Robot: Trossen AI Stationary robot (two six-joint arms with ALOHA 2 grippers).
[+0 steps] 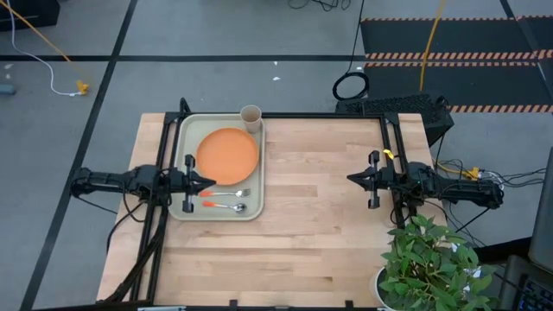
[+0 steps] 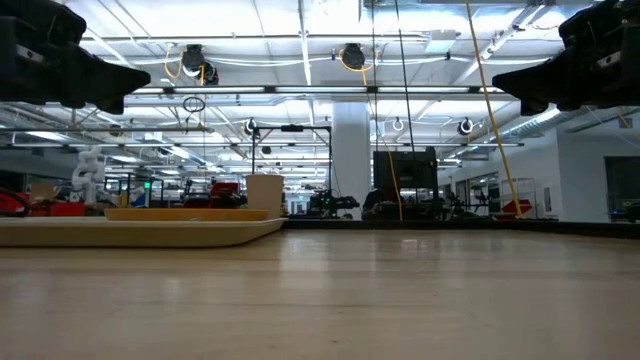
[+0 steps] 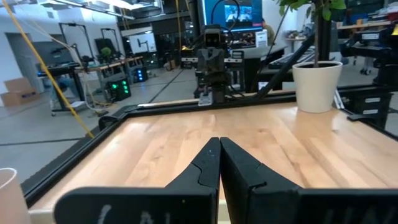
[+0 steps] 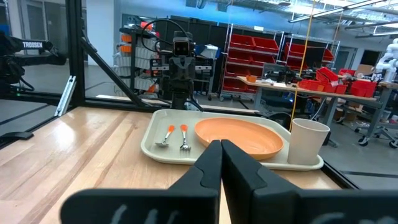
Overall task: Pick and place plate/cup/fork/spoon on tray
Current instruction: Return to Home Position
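The tray point(image 1: 186, 130) at the tabletop's point(image 1: 320, 216) ten o'clock carries the plate point(image 1: 227, 155), the cup point(image 1: 251, 117) at its one o'clock corner, and the fork point(image 1: 226, 193) and spoon point(image 1: 225, 207) at six. The left pincer point(image 1: 210, 182) hovers closed and empty over it. The right pincer point(image 1: 350, 179) is closed at three.

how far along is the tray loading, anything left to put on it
Done: the plate, cup, fork and spoon all sit on the tray. In hand: nothing. The left gripper, over the tray's edge, and the right gripper, over the table, are both shut and empty. Left: apparently no tableware, only parking the arms.
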